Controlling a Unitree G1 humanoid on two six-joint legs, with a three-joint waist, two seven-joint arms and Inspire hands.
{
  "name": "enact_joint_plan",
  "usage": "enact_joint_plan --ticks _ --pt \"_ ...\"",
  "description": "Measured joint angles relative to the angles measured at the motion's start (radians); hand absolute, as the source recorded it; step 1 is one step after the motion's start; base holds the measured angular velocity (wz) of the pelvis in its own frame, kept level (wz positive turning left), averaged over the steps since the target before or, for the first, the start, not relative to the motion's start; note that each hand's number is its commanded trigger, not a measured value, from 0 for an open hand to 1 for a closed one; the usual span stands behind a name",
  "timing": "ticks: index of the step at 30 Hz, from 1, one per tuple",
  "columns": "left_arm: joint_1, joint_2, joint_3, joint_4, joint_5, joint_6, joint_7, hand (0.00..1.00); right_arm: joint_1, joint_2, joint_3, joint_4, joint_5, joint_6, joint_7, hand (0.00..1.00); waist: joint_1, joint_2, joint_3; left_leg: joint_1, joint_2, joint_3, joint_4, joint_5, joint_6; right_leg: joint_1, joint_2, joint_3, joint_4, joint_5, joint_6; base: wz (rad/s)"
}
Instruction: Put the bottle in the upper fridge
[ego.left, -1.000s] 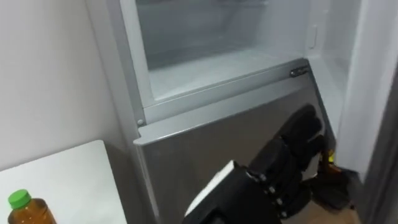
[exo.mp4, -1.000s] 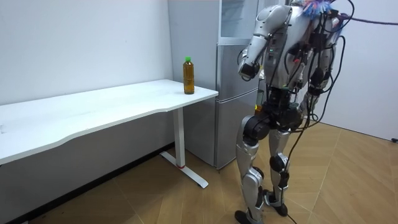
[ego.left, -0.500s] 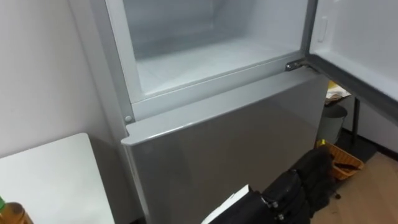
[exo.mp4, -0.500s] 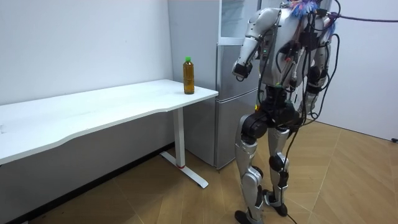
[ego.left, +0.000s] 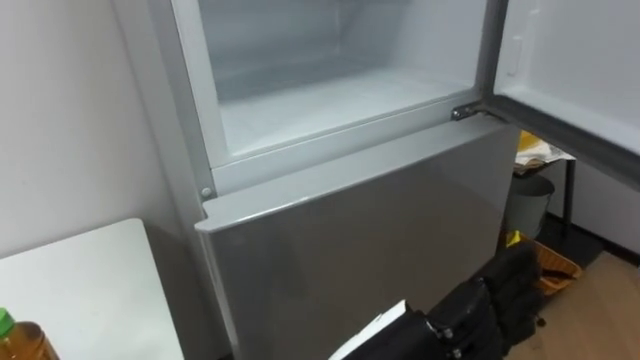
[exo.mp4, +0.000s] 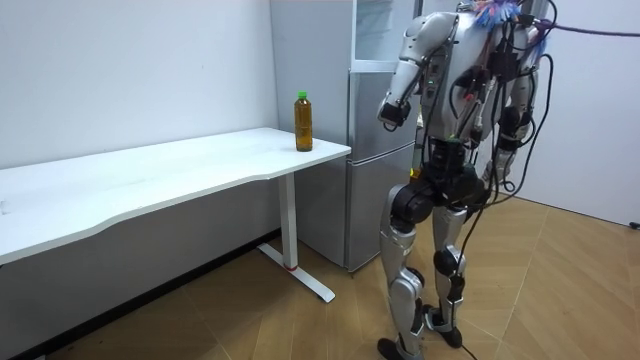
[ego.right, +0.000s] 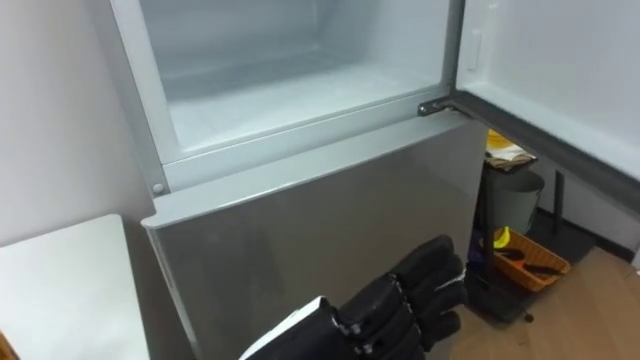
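1. The bottle (ego.left: 18, 342) stands upright on the table (ego.left: 90, 290), at the corner next to the fridge (ego.left: 350, 240). Neither hand touches it.
2. The left hand (ego.right: 400, 295) is raised before the fridge's shut lower door (ego.right: 300, 230). It is close to the door, with its fingers loosely stretched and holding nothing.
3. The bottle is well apart from that hand, off to the robot's left, beyond the fridge's left edge. In the room view both are at about the same height.
4. The upper compartment (ego.left: 320, 100) stands open, its upper door (ego.left: 570, 60) swung out to the right.
5. The robot stands upright facing the fridge, with the table on its left. The right hand (exo.mp4: 498, 170) hangs low by its side, and whether it is open cannot be told.
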Motion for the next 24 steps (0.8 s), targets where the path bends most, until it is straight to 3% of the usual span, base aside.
enact_joint_plan --ticks 6,9,15,17,19,24 --pt "-0.004 0.000 0.054 -0.010 0.080 0.000 0.014 0.00 0.004 0.005 -0.003 0.004 -0.013 0.000 0.007 0.00 0.008 -0.009 -0.0058 -0.001 0.002 -0.011 -0.003 0.004 -0.006 0.012 0.000 -0.019 0.000 -0.009 -0.006 0.07" --pt "-0.002 -0.013 0.115 -0.023 0.140 0.000 0.044 0.00 0.009 0.008 -0.006 0.009 -0.031 0.000 -0.005 0.00 0.044 -0.016 -0.0129 -0.001 0.003 -0.016 0.005 0.005 -0.008 0.016 0.002 -0.020 0.000 -0.012 -0.008 0.00" --pt "0.018 -0.018 0.270 -0.108 0.178 -0.016 0.140 0.00 0.015 0.027 -0.025 0.040 -0.051 -0.019 -0.018 0.00 0.110 -0.029 -0.0143 -0.001 0.001 -0.051 0.012 0.005 -0.008 0.036 -0.001 -0.049 -0.001 -0.021 -0.009 0.17" --pt "0.020 -0.024 0.322 -0.124 0.198 -0.042 0.173 0.00 0.026 0.029 -0.034 0.043 -0.051 -0.022 -0.017 0.00 0.129 -0.032 -0.0151 -0.001 0.001 -0.069 0.020 0.004 -0.009 0.048 -0.001 -0.066 -0.003 -0.025 -0.009 0.25" --pt "0.024 -0.041 0.401 -0.130 0.213 -0.066 0.222 0.00 0.032 0.029 -0.036 0.046 -0.051 -0.026 -0.018 0.00 0.174 -0.027 -0.0199 0.000 0.002 -0.079 0.022 0.005 -0.012 0.057 -0.001 -0.075 -0.002 -0.029 -0.011 0.16" --pt "0.057 -0.054 0.542 -0.178 0.317 -0.130 0.343 0.00 0.055 0.032 -0.042 0.050 -0.060 -0.046 -0.024 0.00 0.219 -0.030 -0.0187 0.004 0.000 -0.109 0.021 0.007 -0.016 0.075 -0.001 -0.113 -0.004 -0.037 -0.014 0.23"
